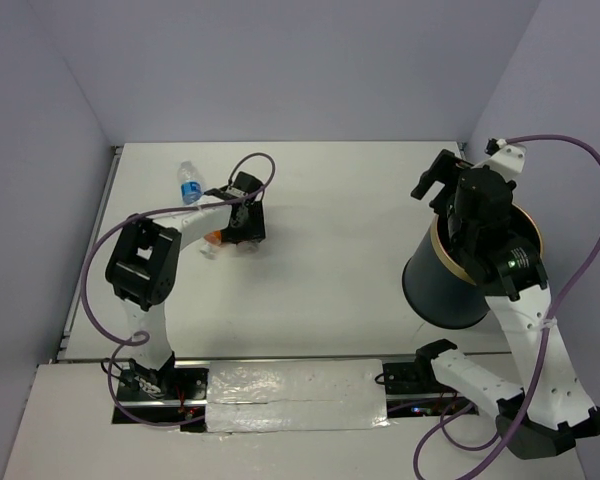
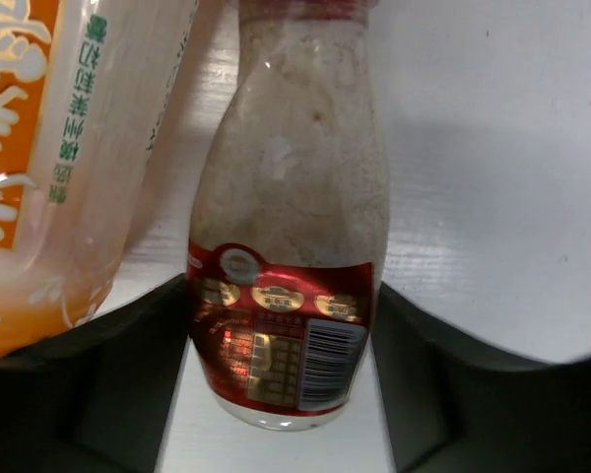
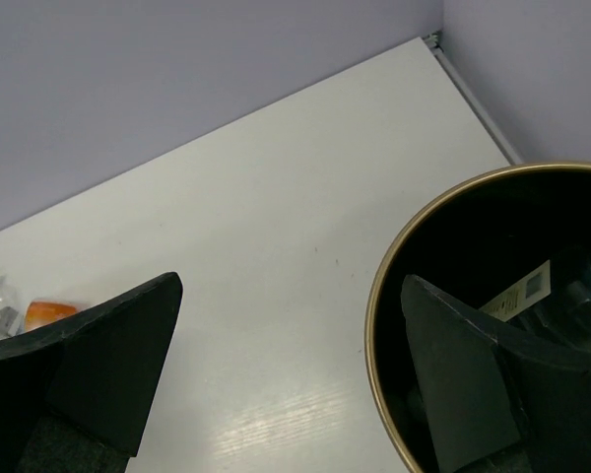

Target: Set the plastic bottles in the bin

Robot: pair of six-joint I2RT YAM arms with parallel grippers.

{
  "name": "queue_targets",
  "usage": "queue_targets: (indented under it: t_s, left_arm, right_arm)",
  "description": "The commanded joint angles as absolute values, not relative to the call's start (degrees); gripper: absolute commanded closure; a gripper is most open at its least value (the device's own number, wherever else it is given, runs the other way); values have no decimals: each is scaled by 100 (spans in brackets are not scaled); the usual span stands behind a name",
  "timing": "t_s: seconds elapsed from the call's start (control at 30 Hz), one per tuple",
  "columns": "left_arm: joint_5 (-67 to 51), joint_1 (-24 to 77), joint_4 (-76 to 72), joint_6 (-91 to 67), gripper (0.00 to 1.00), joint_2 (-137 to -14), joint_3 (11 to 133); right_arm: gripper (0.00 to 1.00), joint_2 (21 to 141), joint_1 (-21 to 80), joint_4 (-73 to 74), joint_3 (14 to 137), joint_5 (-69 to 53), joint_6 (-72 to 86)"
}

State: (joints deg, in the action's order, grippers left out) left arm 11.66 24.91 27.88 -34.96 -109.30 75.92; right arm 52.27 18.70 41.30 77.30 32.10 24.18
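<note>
Bin (image 1: pixel 448 292) stands upright, mouth up, on rt side of table (image 1: pixel 330 220). R gripper (image 3: pixel 292 284) hangs over its far-left rim, jaws wide apart, empty. L gripper (image 2: pixel 281 286) is just left of table centre, jaws flanking red bottle (image 2: pixel 286 197), close both sides; can't tell if clamped. Red bottle lies flat, long axis along fingers, neck pointing away from wrist. Orange bottle (image 2: pixel 69 177) is just beside it, slanted.

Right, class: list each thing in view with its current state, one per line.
bin: something labelled inside.
red-labelled bottle: outside bin, between left pincer fingers.
orange bottle: beside it, outside bin.
blue-labelled bottle: outside bin, untouched.
left pincer: around red-labelled bottle, grip uncertain.
right pincer: open, empty, above bin rim.
</note>
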Motion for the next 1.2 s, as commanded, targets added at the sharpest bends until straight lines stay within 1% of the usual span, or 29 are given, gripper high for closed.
queue_targets:
  t_s: [0.0,0.03,0.1,0.17,0.23,0.27,0.3,0.33,0.37,0.4,0.47,0.5,0.53,0.57,0.7,0.83,0.93,1.07,1.17]
  left_arm:
    - [1090,2522,2619,-3516,29,-10934,7901]
    - [1081,2522,2628,-3498,38,-10890,7927]
    - [923,2540,2610,-3402,48,-10671,7954]
    - [548,2540,2610,-3209,52,-10356,8006]
    - [99,2540,2540,-3051,52,-10056,7990]
    - [-156,2540,2453,-2963,52,-9707,7963]
    - [-759,2540,2269,-2779,52,-9529,7919]
    - [-1052,2540,2163,-2699,53,-9371,7823]
    - [-1350,2540,2066,-2611,53,-9056,7779]
    - [-1858,2540,1822,-2610,54,-8905,7674]
    - [-2345,2540,1513,-2680,54,-8580,7568]
    - [-2529,2540,1390,-2715,54,-8500,7515]
    - [-2844,2540,1232,-2768,54,-8429,7497]
    - [-2987,2549,1239,-2795,55,-8420,7541]
    - [-3041,2601,1345,-2830,55,-8429,7620]
    - [-3164,2654,1222,-2918,55,-8367,7567]
    - [-2998,2681,1318,-2874,55,-8323,7602]
    - [-2918,2689,1380,-2830,55,-8244,7594]
    - [-2909,2698,1415,-2804,55,-8227,7594]
  right_arm:
    - [0,5317,1863,4122,7954,2980,2444]
    - [0,5352,1872,4148,7989,2936,2443]
    - [0,5501,1872,4227,8121,2726,2435]
    - [0,5703,1881,4280,8278,2384,2461]
    - [0,5861,1924,4298,8384,2119,2487]
    - [0,5949,1960,4298,8480,2014,2531]
    - [0,6107,1986,4272,8525,1821,2566]
    - [0,6161,2047,4228,8551,1724,2680]
    - [1,6187,2048,4149,8534,1375,2733]
    - [1,6248,2065,3914,8508,1136,2803]
    - [2,6389,2092,3658,8551,679,3040]
    - [2,6616,2109,3613,8595,250,3119]
    - [2,6731,2170,3560,8674,107,3285]
    - [2,6837,2275,3177,8596,27,3444]
    - [3,7004,2381,2646,8498,-386,3770]
    - [0,7601,2733,2628,8868,-378,3735]
    - [0,7918,2970,2479,8903,-255,3788]
    - [0,8402,2997,2461,8982,-202,4068]
    - [0,8630,2997,2189,8956,-439,4262]
